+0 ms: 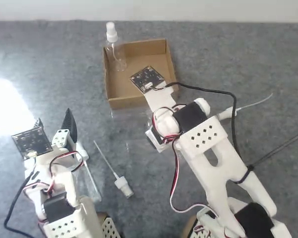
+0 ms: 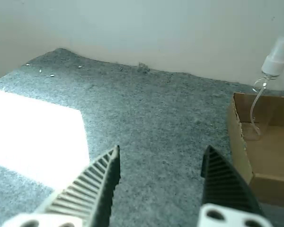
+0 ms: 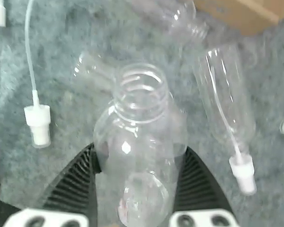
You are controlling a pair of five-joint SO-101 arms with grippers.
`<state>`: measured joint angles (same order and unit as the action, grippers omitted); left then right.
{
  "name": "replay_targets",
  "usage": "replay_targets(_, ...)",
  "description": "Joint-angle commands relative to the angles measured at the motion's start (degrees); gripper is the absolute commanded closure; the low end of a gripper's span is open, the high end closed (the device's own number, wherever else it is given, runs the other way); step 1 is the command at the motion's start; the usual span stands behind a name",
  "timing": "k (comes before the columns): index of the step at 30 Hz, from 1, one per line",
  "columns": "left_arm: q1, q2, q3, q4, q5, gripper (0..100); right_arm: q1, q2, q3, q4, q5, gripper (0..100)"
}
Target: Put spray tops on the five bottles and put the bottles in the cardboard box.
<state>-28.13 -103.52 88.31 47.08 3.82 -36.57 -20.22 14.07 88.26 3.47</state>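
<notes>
Centrally, in the right wrist view, an uncapped clear bottle [image 3: 141,109] is shown clamped between the ribbed jaws of the right gripper [image 3: 139,158], with the grasp taken on the body below the shoulder so that the threaded neck is left free. The bottle is judged to be light, thin-walled and smooth: some yielding under a squeeze is to be expected, and slipping or twisting is likely if the grip is slack while a top is screwed on. A hold on the widest part of the body, as shown, is therefore judged suitable. A loose spray top [image 3: 37,124] is seen lying on the grey table [image 1: 248,54] beside the held bottle. Its dip tube appears thin and flexible, so the rigid white head is judged the better place to grasp. The left gripper [image 2: 163,151] is shown with its jaws spread and nothing between them, above the table. One capped bottle [image 1: 115,49] is seen standing in a corner of the cardboard box [image 1: 134,102].
</notes>
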Motion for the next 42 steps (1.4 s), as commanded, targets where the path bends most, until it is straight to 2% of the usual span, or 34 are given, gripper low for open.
replay_targets(1,-0.09,-1.05,-0.75,-1.58,0.44,74,-1.63,-3.47,-0.44,-3.12,-0.7,98.2)
replay_targets(3,-0.09,-1.05,-0.75,-1.58,0.44,74,-1.89,-3.47,-0.44,-4.26,-1.32,98.3)
replay_targets(7,-0.09,-1.05,-0.75,-1.58,0.44,74,-1.89,-3.56,-0.44,-7.6,-7.38,99.1)
replay_targets(19,-0.26,-1.05,-0.75,-1.58,0.44,74,-1.89,-7.69,1.32,-11.12,-8.09,99.1)
replay_targets(29,-0.26,-1.05,-0.75,-1.58,0.44,74,-1.89,-28.97,25.85,-31.16,-7.65,99.1)
replay_targets(36,-0.18,-1.05,-0.75,-1.67,0.44,74,-1.89,-34.07,34.64,-38.64,-7.65,99.1)
replay_targets(42,-0.09,-0.97,1.19,-5.98,0.44,74,-1.71,-35.56,42.73,-45.41,-7.65,99.1)
